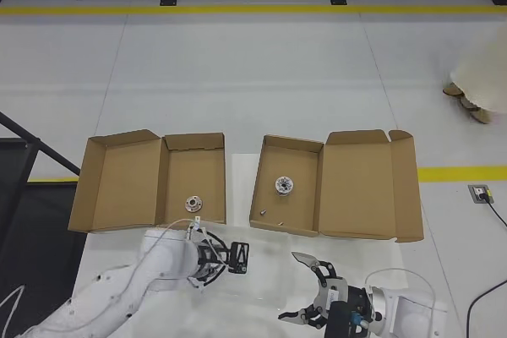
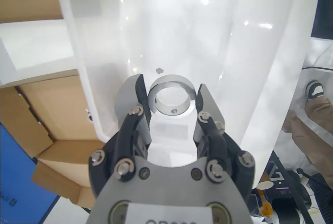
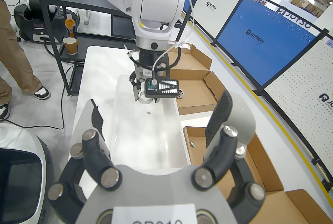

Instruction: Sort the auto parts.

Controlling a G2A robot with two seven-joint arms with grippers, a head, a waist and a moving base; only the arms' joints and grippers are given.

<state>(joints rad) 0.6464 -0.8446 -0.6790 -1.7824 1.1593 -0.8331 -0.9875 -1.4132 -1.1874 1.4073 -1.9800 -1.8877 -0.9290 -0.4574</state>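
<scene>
Cardboard made up the left box point(image 1: 118, 182), lying open at the table's far left, with a flanged metal hub point(image 1: 192, 203) in its right half. Just nearer than it, the left gripper point(image 1: 228, 256) pointed down into a white tray point(image 3: 145, 136). Its ribbed pads point(image 2: 141, 95) were closed narrow on a silver ring point(image 2: 171, 108), one pad against each side of the outer wall. The ring sat at the tray's left end; whether it touched the tray floor could not be told. A small dark speck point(image 2: 159, 70) lay on the tray just beside it. Farther right lay the second cardboard box point(image 1: 359, 182), holding a round metal part point(image 1: 284, 185) and a small bolt point(image 1: 262, 212) in its left half. Nearer than that box, the right gripper point(image 3: 160, 105) hung by the tray's right end — jaws spread wide, nothing between them.
</scene>
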